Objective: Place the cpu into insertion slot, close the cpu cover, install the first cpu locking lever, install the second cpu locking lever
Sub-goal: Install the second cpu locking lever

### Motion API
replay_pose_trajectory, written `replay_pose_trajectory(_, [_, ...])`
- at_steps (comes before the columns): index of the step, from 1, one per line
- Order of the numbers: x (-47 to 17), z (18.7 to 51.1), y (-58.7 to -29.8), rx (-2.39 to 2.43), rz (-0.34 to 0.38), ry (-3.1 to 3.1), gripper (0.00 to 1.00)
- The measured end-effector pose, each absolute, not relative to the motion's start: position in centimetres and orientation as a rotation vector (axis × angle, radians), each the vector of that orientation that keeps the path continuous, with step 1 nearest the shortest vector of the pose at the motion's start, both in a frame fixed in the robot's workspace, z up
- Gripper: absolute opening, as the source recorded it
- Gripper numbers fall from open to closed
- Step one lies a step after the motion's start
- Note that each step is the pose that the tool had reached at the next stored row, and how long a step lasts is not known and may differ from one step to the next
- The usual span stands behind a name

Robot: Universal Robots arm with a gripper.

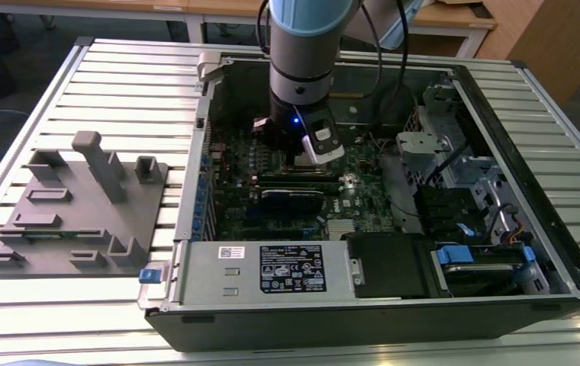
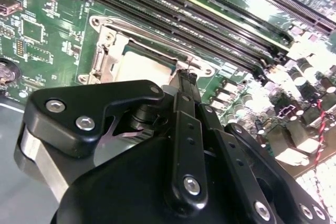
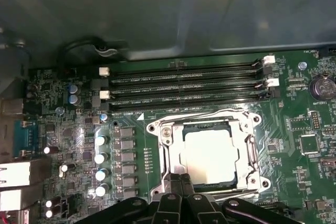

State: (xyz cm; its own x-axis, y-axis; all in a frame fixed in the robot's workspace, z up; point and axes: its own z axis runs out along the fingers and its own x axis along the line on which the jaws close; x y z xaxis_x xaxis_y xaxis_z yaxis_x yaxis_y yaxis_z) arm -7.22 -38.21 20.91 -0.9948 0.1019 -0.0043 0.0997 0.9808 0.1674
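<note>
Black linked fingers of the gripper are seen closest in both wrist views, drawn together into one narrow tip; nothing is seen held between them. That tip is set at the edge of the small square insertion slot with its silvery metal rim, which is mounted on the green circuit board.

The cpu, a flat square chip with a dull silver-tan top, is seated in the slot and shows through the square window of the thin silvery cpu cover, which is laid flat over the socket. Whether the locking levers are latched cannot be told. Long black memory slots are lined up in parallel just beside the socket, between it and the wall of the case.

In the exterior view, the open black computer case is laid on its side on a table of pale ribbed metal slats. A grey power supply box is fitted at the case's near edge, and a blue-handled drive bay at its near corner towards the exterior view's right. A grey moulded fixture block is placed on the table beside the case, towards the exterior view's left.

The grey and blue robot arm is held nearly upright, reaching down into the middle of the case, wrist over the board.
</note>
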Motion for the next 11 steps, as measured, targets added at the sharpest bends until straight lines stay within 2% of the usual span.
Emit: replay_pose_trajectory(11, [-6.5, 20.9, -36.4, 0.158, 0.243, 3.115, 0.11])
